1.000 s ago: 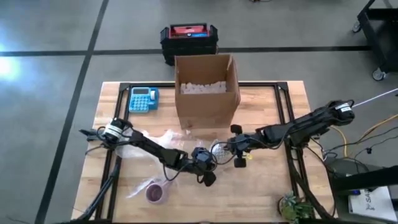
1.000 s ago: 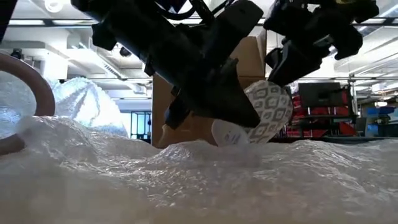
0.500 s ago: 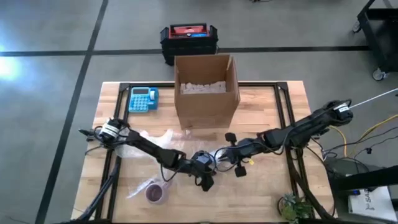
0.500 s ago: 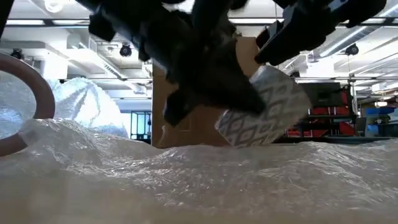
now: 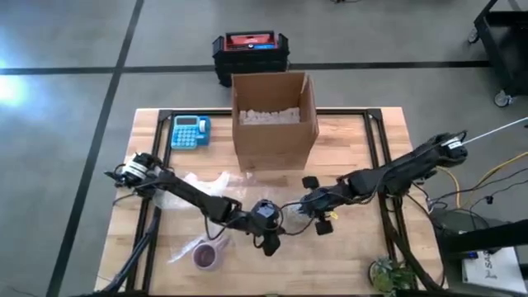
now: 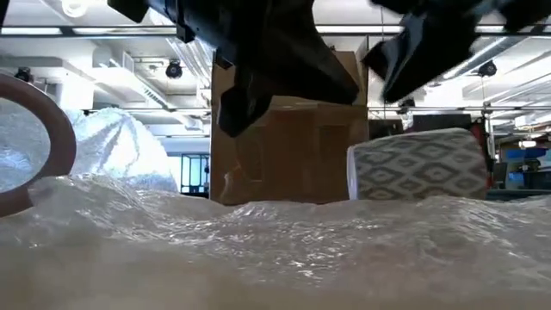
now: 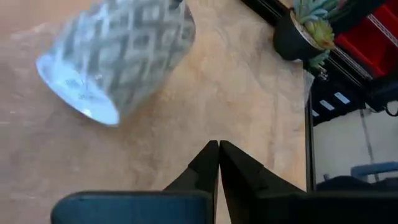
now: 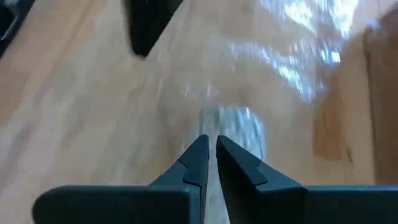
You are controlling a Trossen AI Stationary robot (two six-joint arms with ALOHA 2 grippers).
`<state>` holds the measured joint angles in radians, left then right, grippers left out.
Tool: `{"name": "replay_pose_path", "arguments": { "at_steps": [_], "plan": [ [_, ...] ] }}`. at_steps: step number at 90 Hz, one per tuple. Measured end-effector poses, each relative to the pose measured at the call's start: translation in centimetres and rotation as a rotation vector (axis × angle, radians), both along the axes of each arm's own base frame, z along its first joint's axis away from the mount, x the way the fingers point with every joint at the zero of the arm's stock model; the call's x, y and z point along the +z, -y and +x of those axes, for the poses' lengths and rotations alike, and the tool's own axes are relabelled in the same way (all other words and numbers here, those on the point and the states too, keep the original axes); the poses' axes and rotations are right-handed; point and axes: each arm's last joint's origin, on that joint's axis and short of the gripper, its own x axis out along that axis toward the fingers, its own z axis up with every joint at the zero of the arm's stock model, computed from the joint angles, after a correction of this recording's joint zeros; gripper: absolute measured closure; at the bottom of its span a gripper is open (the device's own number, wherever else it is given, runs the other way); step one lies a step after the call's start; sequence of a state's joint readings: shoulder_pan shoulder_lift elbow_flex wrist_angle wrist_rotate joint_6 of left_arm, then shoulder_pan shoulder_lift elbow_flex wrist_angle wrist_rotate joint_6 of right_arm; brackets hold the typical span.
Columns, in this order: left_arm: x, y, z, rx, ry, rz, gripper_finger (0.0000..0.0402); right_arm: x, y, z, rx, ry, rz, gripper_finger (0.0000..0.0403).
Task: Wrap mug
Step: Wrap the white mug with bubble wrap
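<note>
The grey-and-white patterned mug (image 6: pixel 417 164) lies on its side on the clear bubble wrap (image 6: pixel 275 250), near the table's front middle (image 5: pixel 291 214). In the left wrist view the mug (image 7: pixel 118 56) shows its base, a little way beyond my left gripper (image 7: pixel 218 144), which is shut on nothing. My right gripper (image 8: pixel 211 142) is also shut, and the mug (image 8: pixel 235 127) lies just past its tips. In the low view both grippers hang above the mug, apart from it. More bubble wrap (image 5: pixel 202 186) is bunched up at the left.
An open cardboard box (image 5: pixel 275 115) stands at the table's far middle, with a blue calculator (image 5: pixel 190 130) to its left. A mauve mug stands near the front left. A small potted plant (image 5: pixel 388 276) sits at the front right corner.
The mug hung tilted in the air between the two grippers. It has come down and now lies level on its side on the bubble wrap. Both grippers have shifted a little toward the table's near edge and stand above the mug, clear of it.
</note>
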<state>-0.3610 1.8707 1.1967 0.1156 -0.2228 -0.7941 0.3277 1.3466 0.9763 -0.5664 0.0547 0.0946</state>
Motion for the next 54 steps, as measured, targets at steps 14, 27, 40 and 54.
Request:
{"name": "replay_pose_path", "arguments": {
  "at_steps": [14, 27, 40, 54],
  "plan": [
    [0.9, -1.7, 0.9, 0.043, 0.046, 0.099, 0.0402, -0.2, 0.0, -3.2, -0.121, -0.075, -0.095, 0.0384],
    [-0.2, -3.4, 1.7, 0.081, 0.019, 0.149, 0.0402, -3.9, 0.1, -5.5, -0.21, -0.106, -0.115, 0.0384],
    [-2.0, -4.3, 2.2, 0.097, -0.034, 0.173, 0.0402, -6.2, -0.6, -5.4, -0.219, -0.007, -0.037, 0.0384],
    [-3.0, -4.4, 2.3, 0.115, -0.066, 0.141, 0.0402, -6.0, -1.4, -4.3, -0.145, 0.105, -0.021, 0.0384]
  ]
}}
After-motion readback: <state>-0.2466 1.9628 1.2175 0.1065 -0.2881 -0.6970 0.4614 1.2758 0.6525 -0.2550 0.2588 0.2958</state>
